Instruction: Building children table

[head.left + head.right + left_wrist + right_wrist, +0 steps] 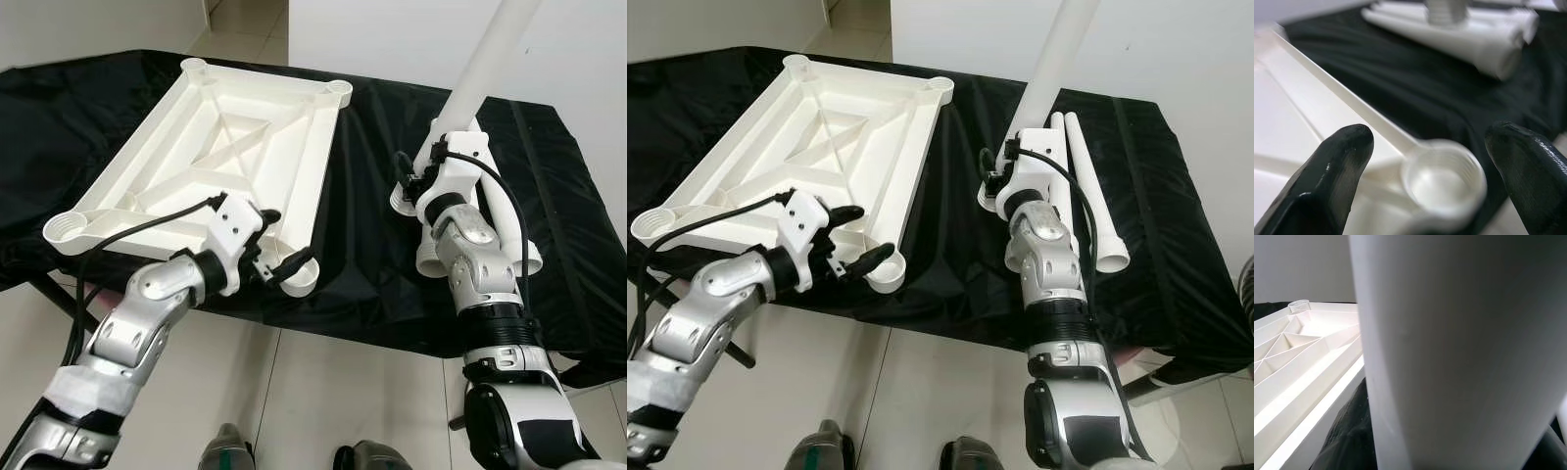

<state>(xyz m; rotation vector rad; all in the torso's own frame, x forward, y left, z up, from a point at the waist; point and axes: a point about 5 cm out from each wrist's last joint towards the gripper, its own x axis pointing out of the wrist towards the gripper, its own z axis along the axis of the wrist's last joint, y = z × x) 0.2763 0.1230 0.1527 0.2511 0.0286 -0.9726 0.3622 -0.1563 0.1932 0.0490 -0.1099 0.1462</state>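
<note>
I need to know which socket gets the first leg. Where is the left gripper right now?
In the eye views the left gripper sits at the upturned tabletop's near corner, jaws open around the threaded corner socket.

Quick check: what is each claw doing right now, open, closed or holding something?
Left claw: open, fingers either side of the tabletop's corner socket.
Right claw: closed on a white table leg, held raised.

Table parts on a cloth-covered surface, tabletop left, legs right.

The tabletop (216, 147) lies underside up on the cloth (372, 245), its near corner socket (297, 275) at the front edge. Right of it lie spare legs (1087, 186); between them a raised leg (485, 64) tilts upward.
</note>
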